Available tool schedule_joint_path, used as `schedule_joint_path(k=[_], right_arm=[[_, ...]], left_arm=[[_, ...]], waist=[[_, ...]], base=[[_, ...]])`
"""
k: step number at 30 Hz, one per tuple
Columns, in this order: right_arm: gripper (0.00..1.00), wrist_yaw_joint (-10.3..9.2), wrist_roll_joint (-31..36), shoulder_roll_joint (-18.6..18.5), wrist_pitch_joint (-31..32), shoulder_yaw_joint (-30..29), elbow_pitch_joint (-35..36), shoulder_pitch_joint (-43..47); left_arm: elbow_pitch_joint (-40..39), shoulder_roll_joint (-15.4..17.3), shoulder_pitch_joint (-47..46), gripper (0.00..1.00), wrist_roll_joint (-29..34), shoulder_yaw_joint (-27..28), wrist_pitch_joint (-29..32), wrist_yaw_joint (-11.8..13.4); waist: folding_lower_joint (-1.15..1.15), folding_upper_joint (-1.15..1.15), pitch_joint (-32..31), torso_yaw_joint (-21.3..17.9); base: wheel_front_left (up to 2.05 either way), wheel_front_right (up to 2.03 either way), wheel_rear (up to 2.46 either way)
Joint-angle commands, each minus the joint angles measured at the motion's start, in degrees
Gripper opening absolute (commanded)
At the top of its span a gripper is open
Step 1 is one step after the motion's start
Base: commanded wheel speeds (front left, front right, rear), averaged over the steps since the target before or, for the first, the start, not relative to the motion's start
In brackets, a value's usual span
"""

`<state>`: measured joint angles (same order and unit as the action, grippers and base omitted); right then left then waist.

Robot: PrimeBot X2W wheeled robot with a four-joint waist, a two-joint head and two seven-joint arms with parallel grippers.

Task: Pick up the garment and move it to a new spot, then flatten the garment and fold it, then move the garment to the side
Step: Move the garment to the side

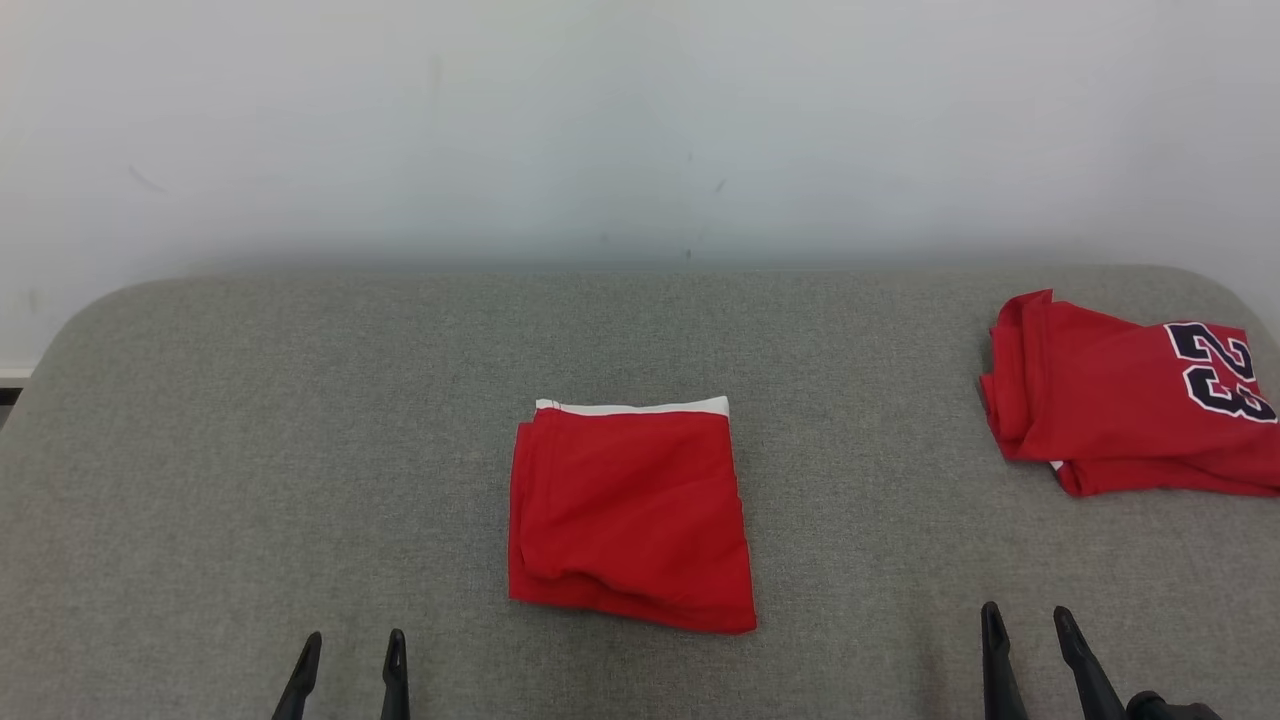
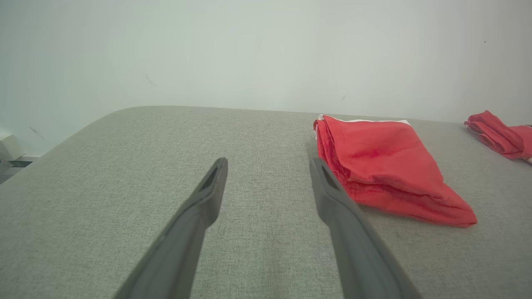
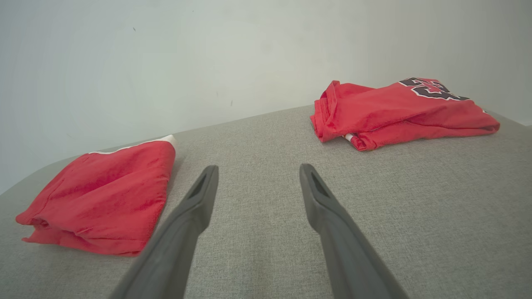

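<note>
A red garment (image 1: pixel 630 510) with a white band along its far edge lies folded into a neat square at the middle of the grey fabric table (image 1: pixel 300 420). In the left wrist view this garment (image 2: pixel 382 166) sits just right of my fingers; in the right wrist view the garment (image 3: pixel 108 195) lies to the left. My left gripper (image 1: pixel 355 640) stands open near the front edge, left of the garment and apart from it. My right gripper (image 1: pixel 1026 612) is open at the front right, holding nothing. Both grippers (image 2: pixel 268 162) (image 3: pixel 258 167) hover over bare fabric.
A second red piece, a jersey (image 1: pixel 1110 410) with a dark number 23, lies loosely folded at the table's far right edge, also seen as the jersey (image 3: pixel 395 110) ahead of my right fingers. A pale wall rises behind the table. The table's corners are rounded.
</note>
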<state>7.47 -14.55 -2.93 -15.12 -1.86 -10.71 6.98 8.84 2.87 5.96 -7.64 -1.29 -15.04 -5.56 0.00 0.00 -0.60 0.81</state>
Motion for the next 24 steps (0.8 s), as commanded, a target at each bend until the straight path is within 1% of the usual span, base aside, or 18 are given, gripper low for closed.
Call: schedule_joint_path(k=[1,12,16,19,24], right_arm=[[1.0,0.03,0.0,0.1,0.0,-0.2,-0.2,-0.4],[1.0,0.03,-0.2,0.1,0.0,0.2,-0.4,-0.2],[1.0,0.03,-0.3,0.1,0.0,1.3,-0.9,-1.9],[1.0,0.03,-0.3,0.1,0.0,2.9,-2.5,-3.9],[1.0,0.03,-0.1,0.1,0.0,6.1,-8.2,-10.6]], left_arm=[[0.0,0.0,0.7,1.0,-0.4,0.2,-0.2,0.0],[0.2,0.0,0.5,1.0,-0.4,0.5,-0.2,-0.1],[0.3,0.0,-0.1,1.0,-0.3,0.5,-0.2,-0.3],[0.4,0.0,-0.7,1.0,-0.6,0.3,-0.2,-0.3],[0.6,0.0,-1.0,1.0,-0.6,-0.8,-0.2,-0.1]], waist=[[0.0,0.0,0.0,0.0],[0.0,0.0,0.0,0.1],[0.0,0.0,0.2,0.6],[0.0,0.0,0.5,1.4],[0.0,0.0,0.8,3.5]], base=[[0.0,0.0,0.0],[0.0,0.0,0.0],[0.0,0.0,0.0],[0.0,0.0,0.0],[0.0,0.0,0.0]])
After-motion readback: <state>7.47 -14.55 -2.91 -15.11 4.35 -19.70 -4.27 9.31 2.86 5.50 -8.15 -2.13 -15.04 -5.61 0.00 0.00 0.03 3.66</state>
